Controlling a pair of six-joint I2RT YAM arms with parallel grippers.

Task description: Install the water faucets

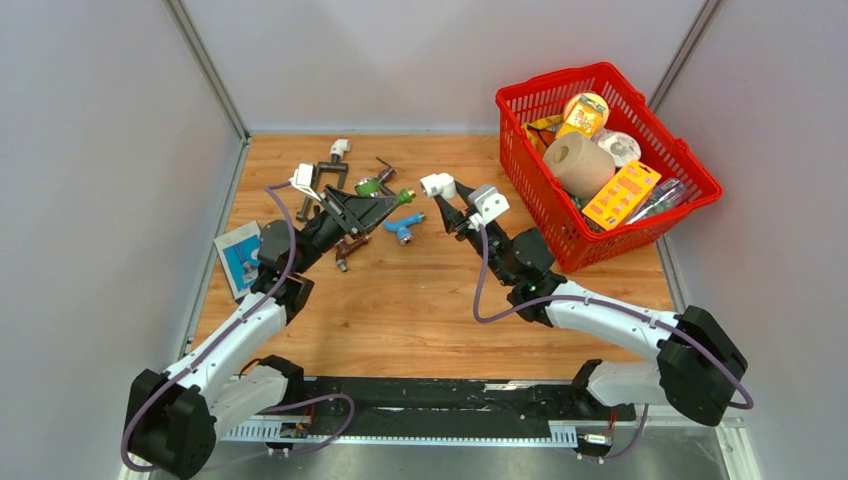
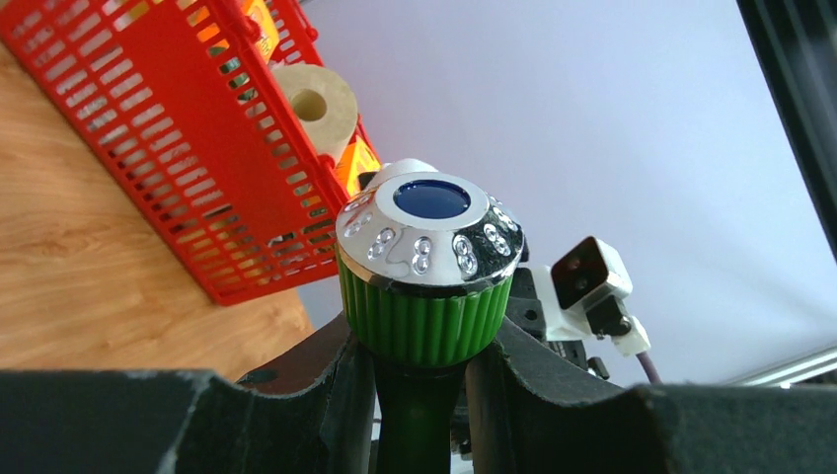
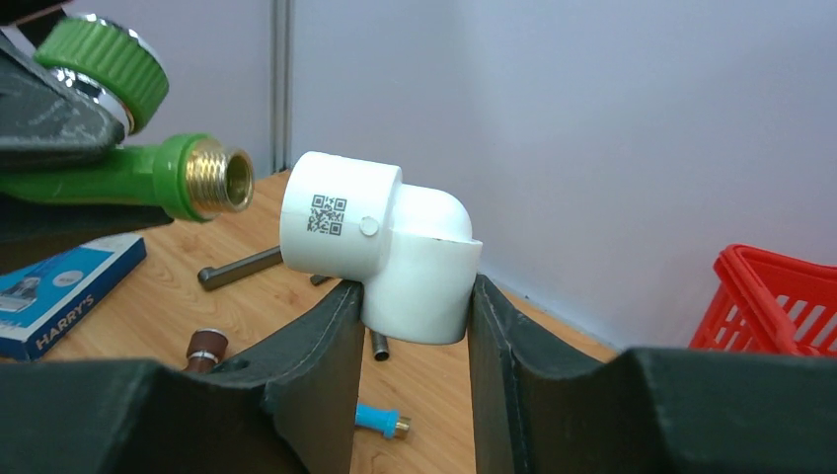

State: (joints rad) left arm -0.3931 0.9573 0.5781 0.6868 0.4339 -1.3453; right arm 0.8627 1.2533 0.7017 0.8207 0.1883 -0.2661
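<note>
My left gripper (image 1: 378,200) is shut on the green faucet (image 1: 400,196) and holds it above the table. In the left wrist view its fingers (image 2: 331,395) clamp the stem under the green chrome-topped knob (image 2: 429,286). My right gripper (image 1: 449,203) is shut on a white elbow fitting (image 1: 436,185), also raised. In the right wrist view the elbow (image 3: 380,247) sits between the fingers (image 3: 316,375), its open end facing the green faucet's brass thread (image 3: 222,178) across a small gap. The blue faucet (image 1: 403,227) and the brown faucet (image 1: 346,250) lie on the table. A dark grey faucet (image 1: 385,168) lies behind.
A red basket (image 1: 560,240) with a paper roll and packets stands at the back right. A blue booklet (image 1: 240,258) lies at the left edge. Another dark faucet (image 1: 328,172) joined to a white elbow (image 1: 340,147) lies at the back. Grey walls enclose the table.
</note>
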